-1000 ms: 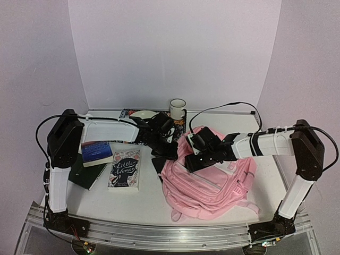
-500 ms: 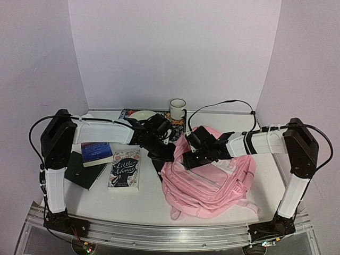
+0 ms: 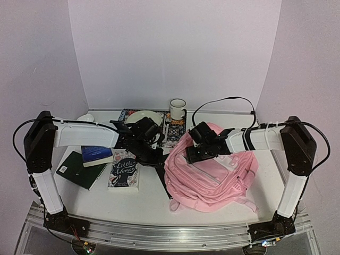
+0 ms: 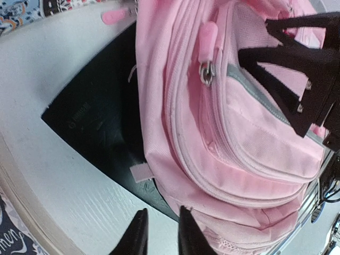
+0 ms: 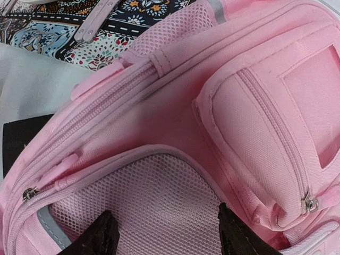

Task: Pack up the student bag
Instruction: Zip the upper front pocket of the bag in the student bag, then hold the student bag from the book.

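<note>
The pink student bag point(image 3: 215, 172) lies flat at centre right, front pockets up; it also fills the left wrist view point(image 4: 239, 133) and the right wrist view point(image 5: 255, 122). A black flat folder point(image 3: 161, 171) lies partly under its left edge and shows in the left wrist view point(image 4: 90, 122). My left gripper point(image 3: 154, 157) is low over the table by that edge point(image 4: 161, 231), jaws a narrow gap apart and empty. My right gripper point(image 3: 192, 154) is wide open over the bag's mesh panel point(image 5: 166, 234) and holds nothing.
A "Little Women" book point(image 3: 124, 169), a blue book point(image 3: 96, 153) and a dark green book point(image 3: 78, 170) lie at the left. A mug point(image 3: 177, 108), a plate point(image 3: 142, 117) and a patterned mat point(image 3: 173, 132) stand at the back.
My left arm has drawn back to the left, away from the bag. My right gripper has stayed nearly in place over the bag's top. More of the black folder shows.
</note>
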{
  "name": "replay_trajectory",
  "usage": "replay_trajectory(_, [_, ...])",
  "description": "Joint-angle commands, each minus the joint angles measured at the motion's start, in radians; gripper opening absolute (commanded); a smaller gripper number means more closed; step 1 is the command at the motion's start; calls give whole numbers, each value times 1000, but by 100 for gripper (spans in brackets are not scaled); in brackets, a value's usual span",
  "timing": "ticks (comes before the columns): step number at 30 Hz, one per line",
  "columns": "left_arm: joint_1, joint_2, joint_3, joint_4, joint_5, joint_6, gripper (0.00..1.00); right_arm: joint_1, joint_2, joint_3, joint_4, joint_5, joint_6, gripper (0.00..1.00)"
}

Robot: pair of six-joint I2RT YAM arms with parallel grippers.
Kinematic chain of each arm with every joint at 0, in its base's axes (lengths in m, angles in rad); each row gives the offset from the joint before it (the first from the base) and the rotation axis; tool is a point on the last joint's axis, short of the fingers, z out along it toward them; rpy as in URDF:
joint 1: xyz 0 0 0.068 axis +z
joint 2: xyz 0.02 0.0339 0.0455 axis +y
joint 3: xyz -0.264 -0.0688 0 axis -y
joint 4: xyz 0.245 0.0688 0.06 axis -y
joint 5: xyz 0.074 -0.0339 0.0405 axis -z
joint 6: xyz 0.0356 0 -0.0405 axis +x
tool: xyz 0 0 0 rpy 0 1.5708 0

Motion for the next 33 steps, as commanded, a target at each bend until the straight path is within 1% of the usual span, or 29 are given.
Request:
replay_trajectory(1, [63,-46,28,57,-6,35,31,-4,-61,64,-78,-82,-21,65])
replay_trajectory(2, [72,-41,37,69,3,41,36,-4,-64,85,-99,-98,-20,65])
replay_trajectory(4, [89,-25,52,89,28,48,43,-5,-61,128,-138,-124,-11,65])
replay_trajectory(6, [104,6,68,101,62,53,47,-4,-45,174,-169,-137,1,65])
replay_trajectory(14, [116,80,89,168,201,56,52,-4,79,354,-298,-132,50,64])
replay_trajectory(18, [116,105,85,179,228,50,52,-4,140,414,-330,-129,54,63])
replay_trajectory(21, [116,115,69,193,257,45,52,-4,185,448,-341,-142,52,60])
replay_trajectory(23, [115,117,55,205,269,39,50,-4,216,468,-349,-155,55,58])
replay_trajectory(26, [116,120,26,231,283,27,45,-4,251,488,-353,-184,54,56])
replay_trajectory(28, [116,125,12,246,291,21,39,-4,270,495,-359,-208,59,55])
replay_trajectory(31, [115,128,1,263,290,18,27,-4,284,499,-368,-253,65,52])
replay_trajectory(33, [116,128,-4,267,281,18,23,-3,285,499,-375,-268,66,51])
